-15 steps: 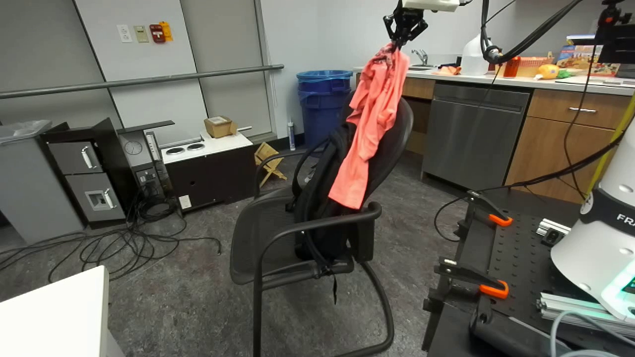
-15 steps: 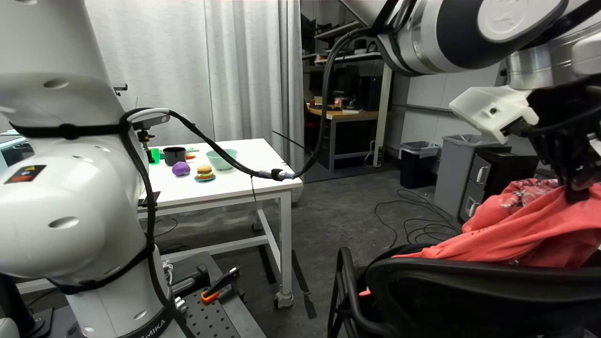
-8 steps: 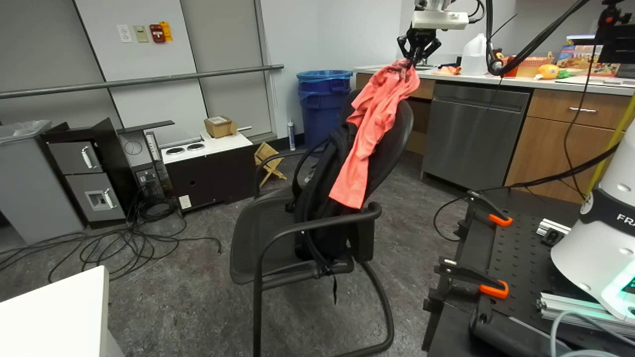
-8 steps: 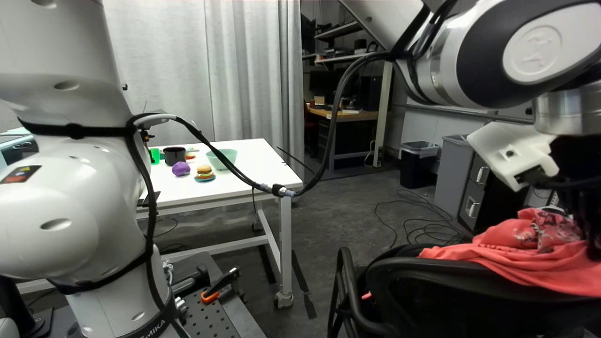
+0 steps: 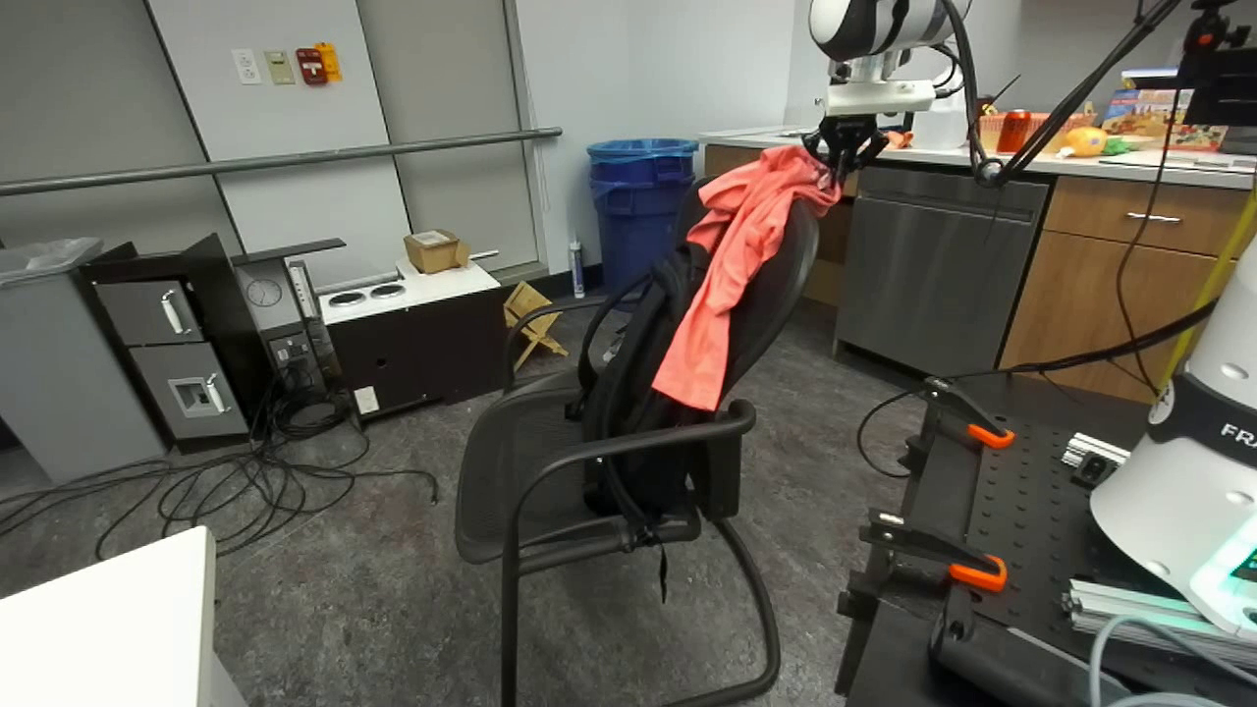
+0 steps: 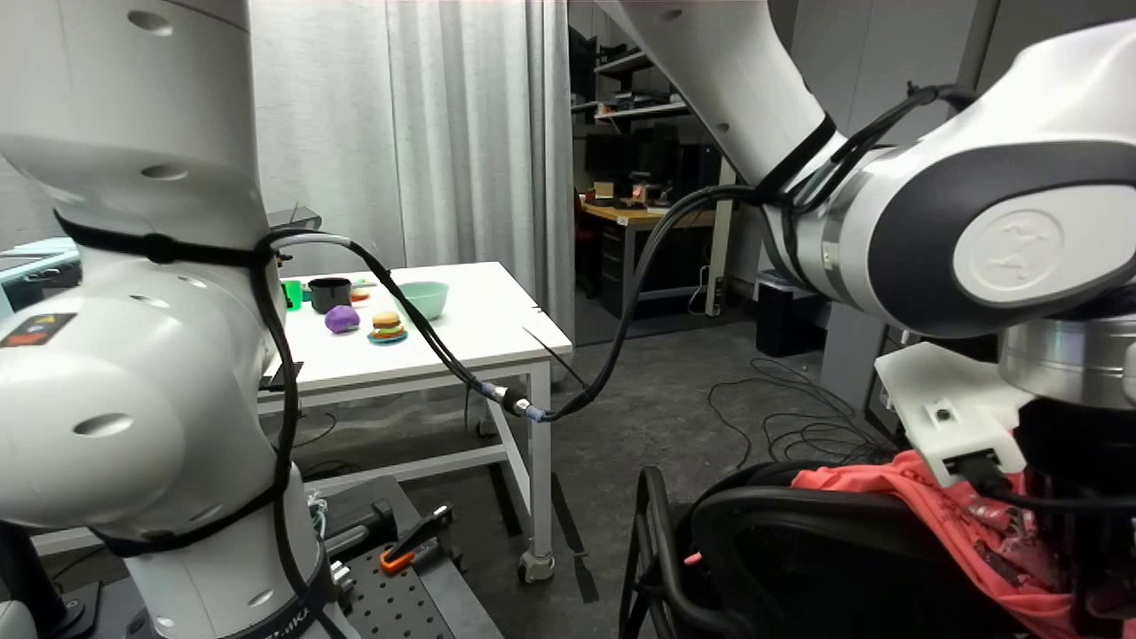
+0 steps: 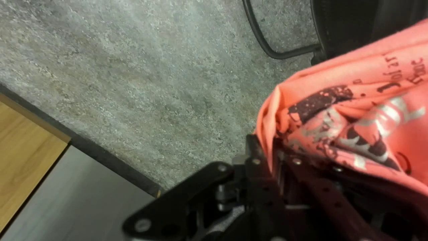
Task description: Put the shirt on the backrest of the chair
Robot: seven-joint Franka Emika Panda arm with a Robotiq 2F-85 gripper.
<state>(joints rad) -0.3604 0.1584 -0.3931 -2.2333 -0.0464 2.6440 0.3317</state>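
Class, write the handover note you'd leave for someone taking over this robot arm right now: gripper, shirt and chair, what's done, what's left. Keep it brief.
Gripper: shut on one end of the shirt, just behind the top of the backrest.
Shirt: lies across the backrest's top edge; its long end hangs down the seat side, by the black bag.
Chair: upright on the floor.
Done: shirt draped over the backrest.
Left: let go. I'd probably lower the held end slightly, open, then back away gently and check that the shirt stays put.
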